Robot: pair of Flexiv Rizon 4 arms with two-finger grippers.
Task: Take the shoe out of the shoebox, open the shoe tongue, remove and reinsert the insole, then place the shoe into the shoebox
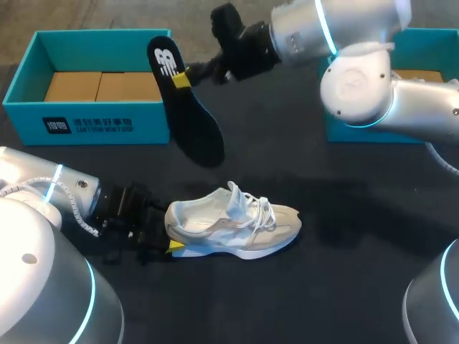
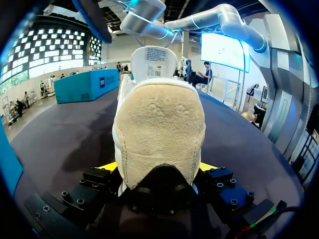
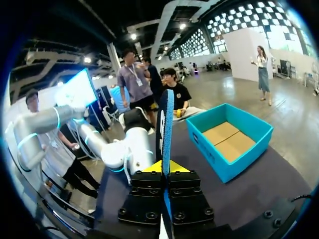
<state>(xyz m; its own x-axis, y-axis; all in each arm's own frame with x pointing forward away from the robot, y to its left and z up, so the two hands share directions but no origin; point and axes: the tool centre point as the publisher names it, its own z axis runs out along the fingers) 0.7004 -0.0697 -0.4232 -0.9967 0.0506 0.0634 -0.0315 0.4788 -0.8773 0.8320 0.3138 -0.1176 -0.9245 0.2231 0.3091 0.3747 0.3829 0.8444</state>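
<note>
A white and beige shoe [image 1: 237, 218] lies on its sole at the middle of the dark table, toe to the right, its tongue pulled up. My left gripper [image 1: 171, 241] is at its heel. In the left wrist view the suede heel [image 2: 159, 124] fills the gap between the two fingers, which press on it from both sides. My right gripper [image 1: 183, 77] hangs above the table behind the shoe, shut on a dark insole [image 1: 188, 115] held on edge. In the right wrist view the insole [image 3: 166, 119] stands upright out of the right gripper [image 3: 166, 168].
The open teal shoebox [image 1: 93, 125] with a cardboard floor stands at the back left, seen also as the shoebox [image 3: 232, 144] in the right wrist view. A second teal box [image 1: 430, 39] sits at the back right behind my right arm, the same box [image 2: 84, 85] beyond the shoe.
</note>
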